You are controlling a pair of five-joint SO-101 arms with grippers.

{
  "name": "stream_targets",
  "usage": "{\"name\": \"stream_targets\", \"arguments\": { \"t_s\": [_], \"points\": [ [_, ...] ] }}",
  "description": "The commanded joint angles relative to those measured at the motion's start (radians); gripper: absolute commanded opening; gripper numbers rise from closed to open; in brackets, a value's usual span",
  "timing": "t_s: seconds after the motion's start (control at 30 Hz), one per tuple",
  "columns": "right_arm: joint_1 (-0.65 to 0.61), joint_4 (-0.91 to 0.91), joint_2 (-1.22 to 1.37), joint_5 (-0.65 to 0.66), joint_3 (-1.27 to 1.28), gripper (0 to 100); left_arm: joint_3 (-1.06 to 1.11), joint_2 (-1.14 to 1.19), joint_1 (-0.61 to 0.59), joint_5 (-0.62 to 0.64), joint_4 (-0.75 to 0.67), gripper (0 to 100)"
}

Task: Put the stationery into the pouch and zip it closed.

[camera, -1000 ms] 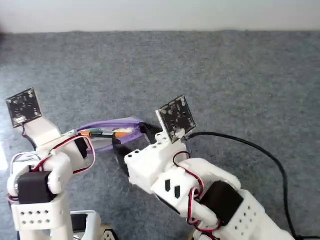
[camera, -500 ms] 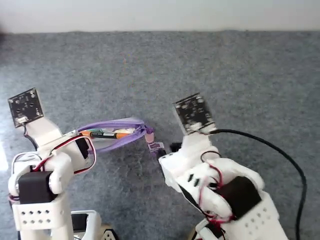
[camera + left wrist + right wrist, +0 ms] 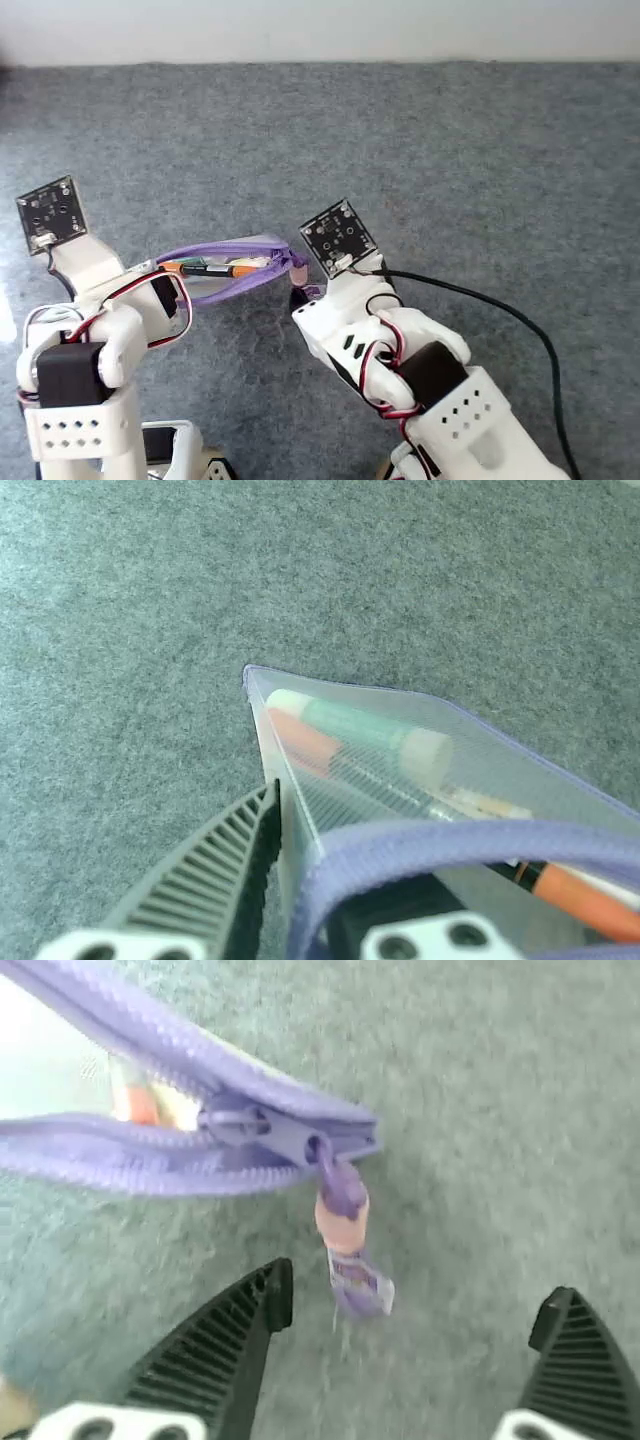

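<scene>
Right pincer (image 3: pixel 415 1295) back around zipper pull (image 3: pixel 345 1222)

Carpet (image 3: pixel 470 150) open around pouch (image 3: pixel 225 268); zipper pull (image 3: pixel 347 1235) hangs unblocked before right hand (image 3: pixel 410 1305).

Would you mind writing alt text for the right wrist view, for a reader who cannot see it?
The purple zipper of the pouch is part open, with the slider near its end and the pull tab hanging from it over grey carpet. The right hand is open, its dark fingers either side of the tab without touching it.
</scene>
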Motion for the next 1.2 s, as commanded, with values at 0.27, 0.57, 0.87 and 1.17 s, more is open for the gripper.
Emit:
{"name": "stream_targets", "arguments": {
  "t_s": [0.27,0.57,0.87,1.17],
  "points": [
    [-0.004,-0.288,-0.001,0.066,0.143,25.6,-0.004,0.006,-0.005,0.012,-0.023,1],
    [-0.004,-0.349,-0.001,0.068,0.169,17.6,-0.001,0.006,-0.003,0.012,-0.023,1],
    [-0.004,-0.354,0.065,0.068,0.172,17.2,-0.001,0.006,-0.003,0.012,-0.023,1],
    [0.004,-0.354,0.088,0.066,0.149,16.3,-0.001,0.006,-0.003,0.012,-0.023,1]
  ]
}}
